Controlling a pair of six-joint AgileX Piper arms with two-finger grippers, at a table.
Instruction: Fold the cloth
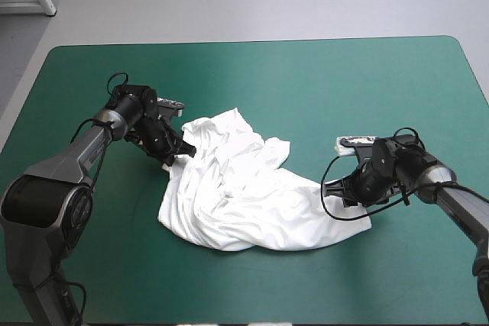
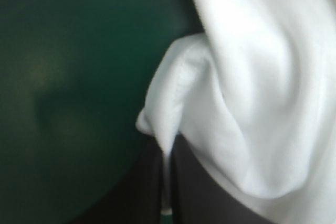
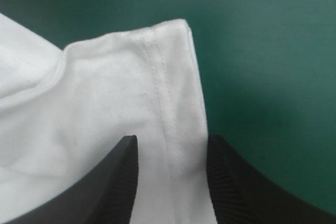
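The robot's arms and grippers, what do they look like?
The left arm and right arm are grey-black tubes with rounded black joints. The left gripper and right gripper each end in two broad black fingers shaped like curved fins, finely ribbed on their faces in the right wrist view.

In my left wrist view the T-shirt (image 2: 252, 77) runs off past the edges; from above, the right gripper (image 1: 345, 193) hides its fingertips under its wrist.

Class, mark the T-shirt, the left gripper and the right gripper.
T-shirt (image 1: 252, 204): high view, middle of heap.
left gripper (image 1: 186, 150): high view, between fingertips.
right gripper (image 3: 171, 141): right wrist view, between fingertips.
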